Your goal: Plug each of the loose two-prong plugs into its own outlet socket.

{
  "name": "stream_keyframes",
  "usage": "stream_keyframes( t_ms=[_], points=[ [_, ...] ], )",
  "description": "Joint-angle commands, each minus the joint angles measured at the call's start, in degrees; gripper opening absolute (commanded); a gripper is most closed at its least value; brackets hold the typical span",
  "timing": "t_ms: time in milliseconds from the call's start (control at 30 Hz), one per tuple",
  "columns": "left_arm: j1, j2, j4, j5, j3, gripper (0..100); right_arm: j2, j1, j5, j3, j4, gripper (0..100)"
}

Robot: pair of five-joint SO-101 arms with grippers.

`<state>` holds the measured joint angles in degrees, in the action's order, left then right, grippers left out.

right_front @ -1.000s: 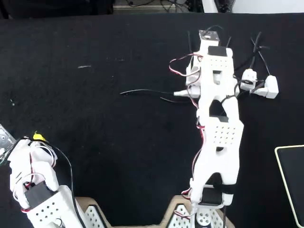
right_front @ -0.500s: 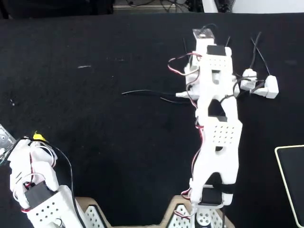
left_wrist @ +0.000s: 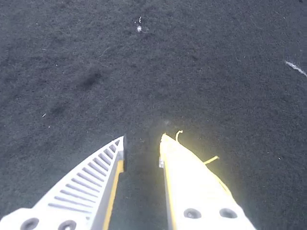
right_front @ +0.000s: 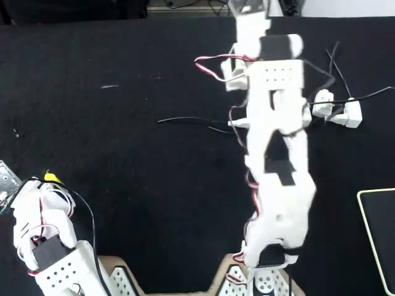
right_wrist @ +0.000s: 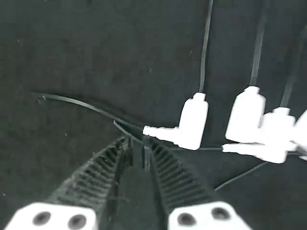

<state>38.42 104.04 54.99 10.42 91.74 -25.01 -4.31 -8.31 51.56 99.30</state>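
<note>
My right gripper (right_wrist: 136,141) hangs over the black cloth with its jaws almost together. A thin black wire (right_wrist: 81,106) runs up to its tips; whether they pinch it I cannot tell. Just beyond the tips lies a white L-shaped plug (right_wrist: 193,125) with its nose pointing at the gripper. Two more white plug pieces (right_wrist: 245,114) (right_wrist: 277,141) lie beside it, each on a black cord. In the high view the right arm (right_front: 274,123) stretches toward the table's back, beside the white pieces (right_front: 323,102) (right_front: 352,113). My left gripper (left_wrist: 141,139) sits slightly open over bare cloth.
The left arm (right_front: 43,228) rests at the front left corner. A dark flat pad with a pale rim (right_front: 375,229) lies at the right edge. Black wires (right_front: 185,119) trail left of the right arm. The left half of the cloth (right_front: 111,135) is bare.
The right arm has risen and reached farther back. A black cord now stretches out to the right past the white pieces. The left arm has not moved.
</note>
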Motion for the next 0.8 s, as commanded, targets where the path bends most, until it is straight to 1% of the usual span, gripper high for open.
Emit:
stream_keyframes(
  t_ms=[0,267,367,433,500,567,600,767],
  points=[
    [-0.48,0.44,-1.14,0.44,-2.77,13,12.88,0.44,-0.35,-3.56,1.67,1.0],
    [-0.57,0.53,-1.14,0.44,-2.42,13,35.56,-0.53,-0.79,-28.7,-0.18,1.0],
    [-1.1,0.53,-1.14,0.44,-2.42,13,44.0,-0.53,-0.88,-38.81,-4.13,1.0],
    [-3.03,0.53,-1.05,0.26,-2.24,11,49.36,-0.53,-0.88,-46.11,-7.21,1.0],
    [-4.97,0.53,-0.88,-2.64,-2.24,6,55.16,-0.53,-0.88,-53.58,-10.55,1.0],
    [-7.16,0.53,-0.7,-7.56,-2.24,3,61.05,-0.53,-0.88,-61.49,-14.33,1.1],
    [-8.31,0.53,-0.62,-9.05,-2.07,3,63.43,-0.53,-0.88,-65.89,-16.35,1.1],
    [-13.67,0.53,-1.05,-11.43,-0.31,3,74.51,-0.53,-0.88,-87.52,-25.67,1.1]
  ],
)
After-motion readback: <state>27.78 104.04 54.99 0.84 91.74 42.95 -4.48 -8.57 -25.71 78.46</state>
